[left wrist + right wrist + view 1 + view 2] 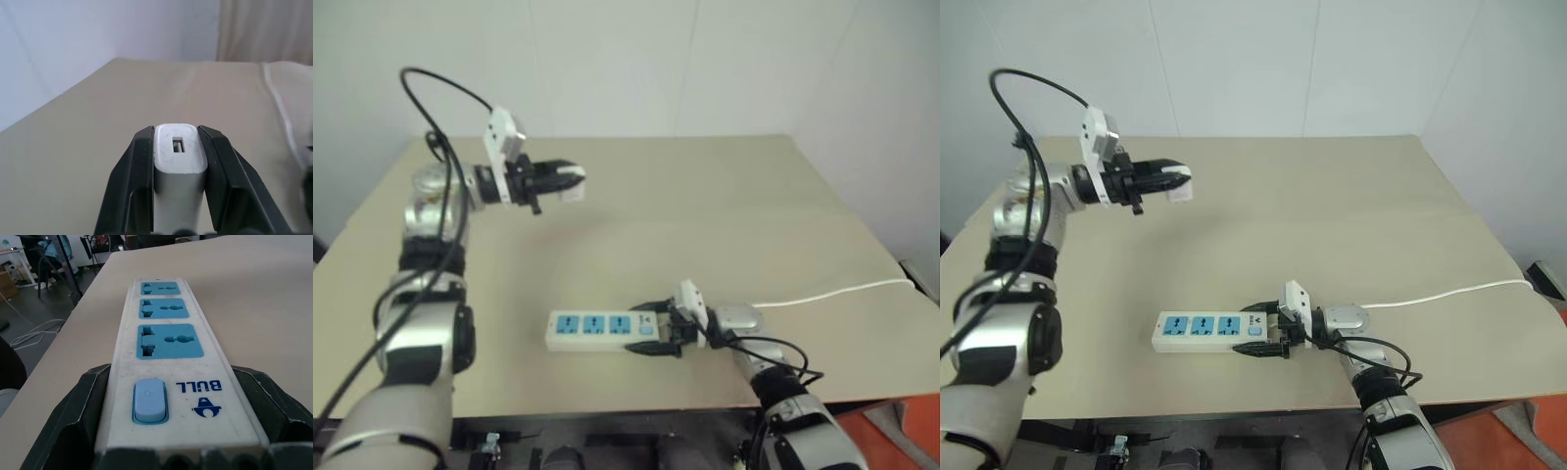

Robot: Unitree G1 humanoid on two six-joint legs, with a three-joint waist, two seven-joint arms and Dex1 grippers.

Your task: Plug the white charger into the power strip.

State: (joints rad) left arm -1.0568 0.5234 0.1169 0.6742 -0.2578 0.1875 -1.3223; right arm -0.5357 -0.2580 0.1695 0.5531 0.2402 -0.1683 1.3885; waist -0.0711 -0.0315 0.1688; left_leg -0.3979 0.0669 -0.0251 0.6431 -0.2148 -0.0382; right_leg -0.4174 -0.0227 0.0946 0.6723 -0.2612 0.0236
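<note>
A flat beige tabletop (724, 196) stands against pale walls, and near its front edge lies the long white plastic power strip (1209, 331) with three blue socket faces turned up, its long axis running left to right, its switch end clasped between the widely spread fingers of the right gripper (1261, 333). Farther back and well above the table, the left gripper (570, 182) is clamped tight on the small white boxy plastic charger (179, 156), held level and pointing right; its prongs are probably underneath, hidden. To plug in cleanly, the charger should turn prongs-down, line up over one socket, then press straight while the strip is braced.
</note>
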